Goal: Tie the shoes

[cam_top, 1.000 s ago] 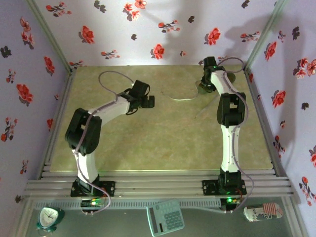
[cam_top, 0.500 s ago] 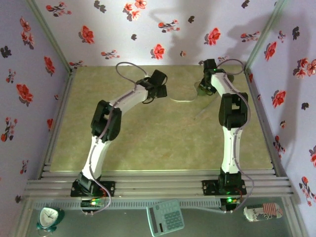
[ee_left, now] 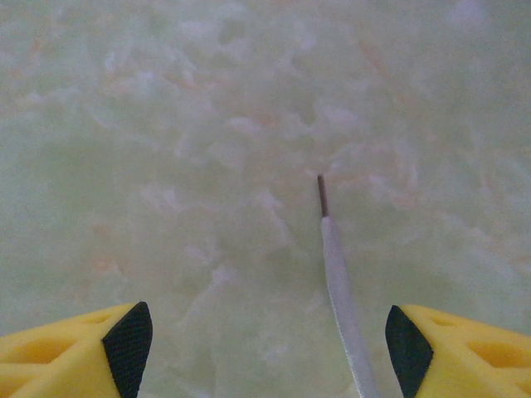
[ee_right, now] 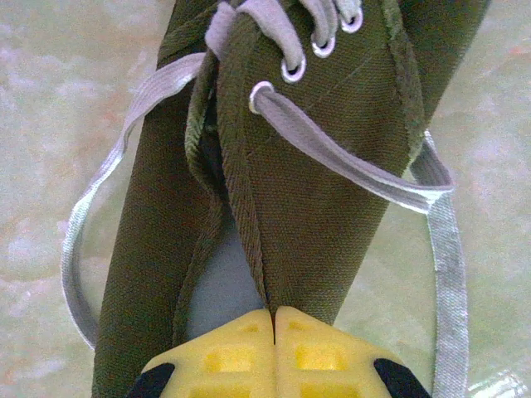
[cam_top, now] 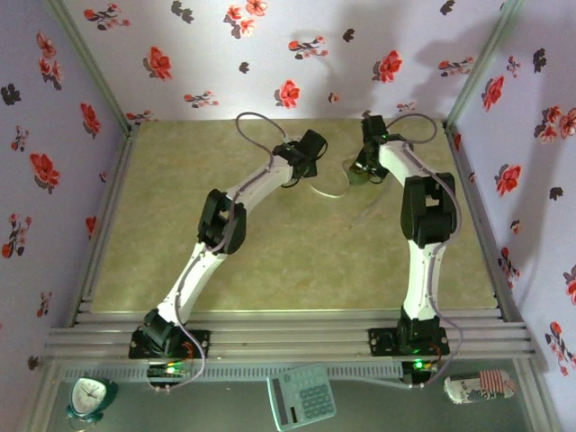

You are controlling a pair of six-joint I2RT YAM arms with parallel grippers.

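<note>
White arm links [cam_top: 193, 265], black joints [cam_top: 222, 220], grey cables [cam_top: 252, 126]; yellow fingers [ee_left: 58, 352], black pads [ee_left: 129, 344].

Looks like a robotics lab test cell, not a home or a shop. Boxed in on the left, right and far sides by panels [cam_top: 225, 45] papered with red and dark flowers. Framed in bare aluminium rails [cam_top: 288, 335]. Floored with a pale green, marble-look desk [cam_top: 297, 252]. Fitted with a left arm [cam_top: 220, 225] and a right arm [cam_top: 423, 216], white and black, bolted to the near rails, with a loose cable [cam_top: 253, 114] looping up. Cluttered along the near ledge with an alarm clock [cam_top: 90, 397], a calculator [cam_top: 302, 396] and a printed can [cam_top: 480, 385].
</note>
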